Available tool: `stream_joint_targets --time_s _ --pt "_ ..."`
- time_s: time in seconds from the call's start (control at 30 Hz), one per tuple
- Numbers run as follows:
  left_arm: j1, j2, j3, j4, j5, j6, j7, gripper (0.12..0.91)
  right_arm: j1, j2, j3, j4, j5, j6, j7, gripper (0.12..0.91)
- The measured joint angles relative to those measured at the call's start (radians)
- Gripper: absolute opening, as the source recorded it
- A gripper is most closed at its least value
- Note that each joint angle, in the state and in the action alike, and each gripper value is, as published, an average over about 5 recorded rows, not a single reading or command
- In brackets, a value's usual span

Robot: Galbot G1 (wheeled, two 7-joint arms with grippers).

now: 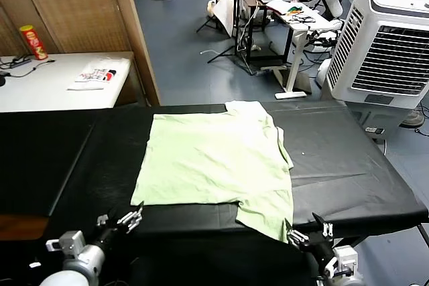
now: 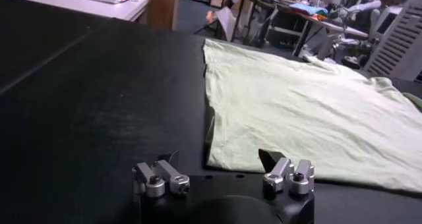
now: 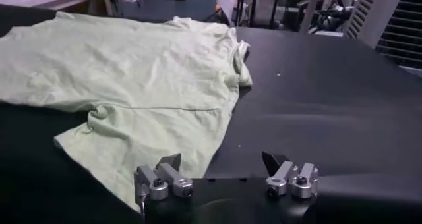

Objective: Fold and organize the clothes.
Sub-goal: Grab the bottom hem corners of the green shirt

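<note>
A pale light-green T-shirt (image 1: 214, 162) lies spread flat on the black table (image 1: 348, 165), plain side up, with one sleeve (image 1: 267, 216) hanging toward the front edge. My left gripper (image 1: 123, 220) hovers open just off the shirt's front left corner, nothing between its fingers; in the left wrist view the gripper (image 2: 223, 161) faces the T-shirt (image 2: 297, 113) edge. My right gripper (image 1: 307, 230) stands open at the front edge beside the near sleeve, empty; in the right wrist view the gripper (image 3: 224, 163) is next to the T-shirt (image 3: 132, 74) sleeve.
A white side table (image 1: 47, 85) at the back left carries a white printed item (image 1: 94, 76) and a red can (image 1: 31, 41). A large white air cooler (image 1: 385, 51) stands at the back right. Desks and stands fill the room behind.
</note>
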Motion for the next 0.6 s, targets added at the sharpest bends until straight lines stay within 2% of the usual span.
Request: stream_joint_targets --time_s 0.13,0.33,0.43,0.5,0.6 --pt "-0.012 -0.003 0.007 0.009 0.003 0.003 0.002 0.798 0.004 0.009 -0.014 -0.008 -0.002 -0.006 0.008 0.761" --pt "-0.034 -0.009 0.015 0.038 0.004 -0.005 0.003 0.777 0.004 0.023 -0.033 -0.010 -0.001 -0.026 0.026 0.494" --pt "-0.032 -0.011 0.016 0.044 0.008 -0.012 0.006 0.663 0.002 0.028 -0.036 -0.011 -0.001 -0.035 0.033 0.344" --pt "-0.029 -0.012 0.018 0.044 0.011 -0.015 0.008 0.547 -0.001 0.030 -0.036 -0.011 0.000 -0.036 0.033 0.228" --pt "-0.025 -0.013 0.022 0.040 0.014 -0.015 0.010 0.379 -0.004 0.033 -0.033 -0.011 0.000 -0.036 0.035 0.131"
